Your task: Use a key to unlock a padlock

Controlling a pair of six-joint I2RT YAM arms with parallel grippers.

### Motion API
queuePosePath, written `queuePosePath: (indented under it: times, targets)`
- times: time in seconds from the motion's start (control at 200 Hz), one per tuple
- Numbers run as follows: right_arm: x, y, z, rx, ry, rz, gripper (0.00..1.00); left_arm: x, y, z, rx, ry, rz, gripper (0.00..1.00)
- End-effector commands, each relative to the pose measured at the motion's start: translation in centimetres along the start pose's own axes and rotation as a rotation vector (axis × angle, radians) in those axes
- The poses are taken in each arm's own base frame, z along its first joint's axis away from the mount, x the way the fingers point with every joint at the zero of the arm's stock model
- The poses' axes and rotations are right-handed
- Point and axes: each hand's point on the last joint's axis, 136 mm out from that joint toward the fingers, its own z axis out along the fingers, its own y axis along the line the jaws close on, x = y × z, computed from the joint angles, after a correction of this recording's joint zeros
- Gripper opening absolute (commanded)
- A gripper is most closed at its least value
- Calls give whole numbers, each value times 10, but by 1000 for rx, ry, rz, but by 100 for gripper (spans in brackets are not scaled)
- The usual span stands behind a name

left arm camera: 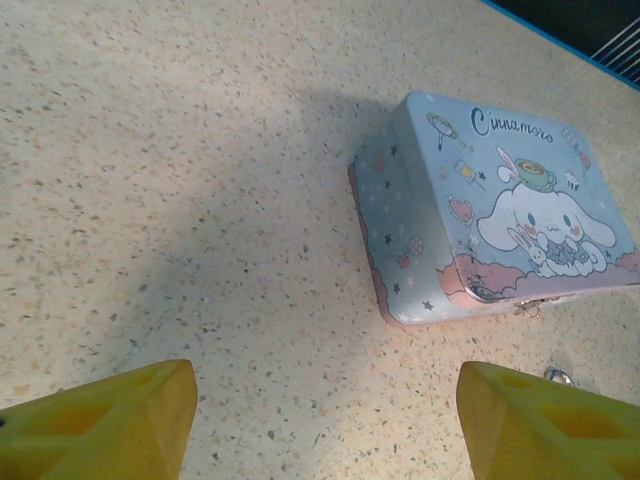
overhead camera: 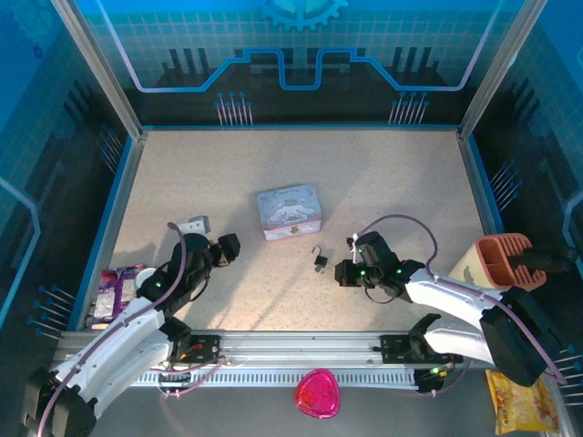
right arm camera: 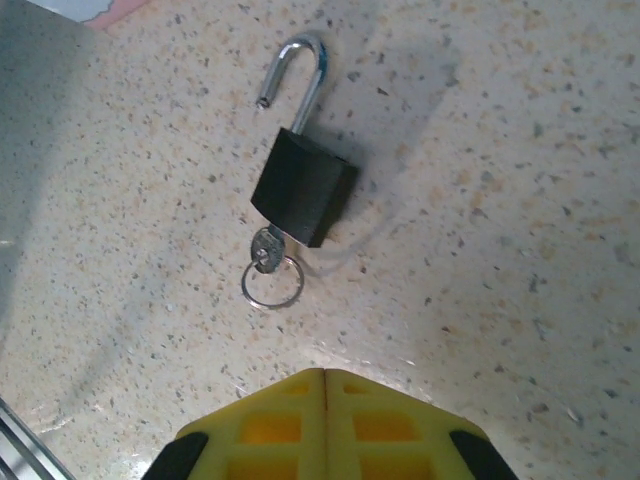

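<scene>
On the table (overhead camera: 383,182), padlock (right arm camera: 303,185) looks sprung, key (right arm camera: 265,248) inside, basically done; right gripper (right arm camera: 325,385) closed empty, left gripper (left arm camera: 325,410) spread empty.

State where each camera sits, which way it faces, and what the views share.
Top external: above and behind the robot, looking down on the table; left arm and right arm show.
Left wrist: on the left arm, facing the tin; open left gripper at the bottom edge.
Right wrist: on the right arm, facing the padlock with the key in it; shut right gripper below.
Shared: the top view also holds tin and padlock.
</scene>
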Motion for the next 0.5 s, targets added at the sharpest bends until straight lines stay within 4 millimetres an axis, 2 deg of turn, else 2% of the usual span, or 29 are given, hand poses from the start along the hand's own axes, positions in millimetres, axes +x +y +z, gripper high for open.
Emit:
queuePosePath:
  times: [0.0, 0.175, 0.255, 0.315, 0.355, 0.44, 0.475, 0.495]
  targets:
    - [11, -20, -4, 62, 33, 8, 0, 1, 15, -2, -56, -23, 25, 73]
    - [12, -23, -7, 67, 30, 16, 1, -5, 16, -3, -70, -44, 33, 77]
    - [8, -20, -10, 64, 21, -3, 10, -11, 18, -5, -91, -71, 38, 80]
    - [3, -19, -14, 73, 11, -18, 21, -18, 19, -6, -101, -104, 41, 82]
    - [-4, -17, -19, 76, -5, -39, 26, -24, 19, -6, -108, -131, 45, 86]
    - [-26, -12, -32, 97, -69, -100, 35, -41, 23, -9, -152, -207, 51, 98]
    - [-39, -10, -40, 114, -111, -128, 38, -50, 25, -11, -174, -248, 58, 99]
    - [-46, -10, -45, 125, -136, -147, 44, -54, 27, -12, -191, -271, 67, 99]
